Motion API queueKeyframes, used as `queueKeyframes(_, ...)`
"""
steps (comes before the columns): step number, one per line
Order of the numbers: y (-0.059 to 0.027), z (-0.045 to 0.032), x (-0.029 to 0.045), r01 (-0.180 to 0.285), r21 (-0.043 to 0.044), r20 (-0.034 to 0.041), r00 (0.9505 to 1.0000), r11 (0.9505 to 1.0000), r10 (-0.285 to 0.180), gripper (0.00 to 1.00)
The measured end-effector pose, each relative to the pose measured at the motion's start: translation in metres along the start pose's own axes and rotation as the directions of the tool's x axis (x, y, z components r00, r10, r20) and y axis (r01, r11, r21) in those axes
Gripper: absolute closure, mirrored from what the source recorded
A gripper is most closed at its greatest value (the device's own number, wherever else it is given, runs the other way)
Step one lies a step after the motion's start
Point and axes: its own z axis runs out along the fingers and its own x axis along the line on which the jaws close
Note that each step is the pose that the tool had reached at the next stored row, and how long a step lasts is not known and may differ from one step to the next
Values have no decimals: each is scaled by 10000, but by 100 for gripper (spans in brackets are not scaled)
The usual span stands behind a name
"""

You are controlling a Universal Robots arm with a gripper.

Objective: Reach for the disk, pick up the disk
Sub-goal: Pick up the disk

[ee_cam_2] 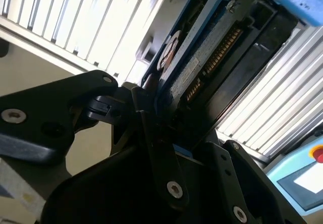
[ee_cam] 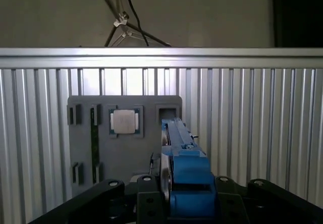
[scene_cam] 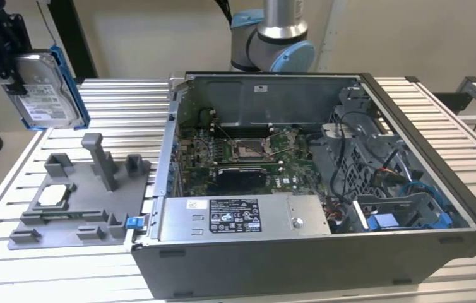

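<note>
Effectively done: the flat silver-grey metal hard drive with white label and blue plastic frame (scene_cam: 43, 95) is held in the air at the exterior view's upper left. It is clear of the slatted aluminium counter (scene_cam: 124, 95) and above the grey plastic fixture plate (scene_cam: 69, 218). The jaws of the black gripper (scene_cam: 9, 68) are clamped on the drive. In the first wrist view it is seen edge-on, over the plate near the small square silver chip (ee_cam: 124, 121). Pick-up is judged complete. Any further move calls for a firm clamp and clearance over the plate's upright posts.
</note>
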Motion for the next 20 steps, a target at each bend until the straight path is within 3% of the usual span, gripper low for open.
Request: queueKeyframes(20, -3, -339, -14, 0, 1, 0, 10000, 10000, 0, 100)
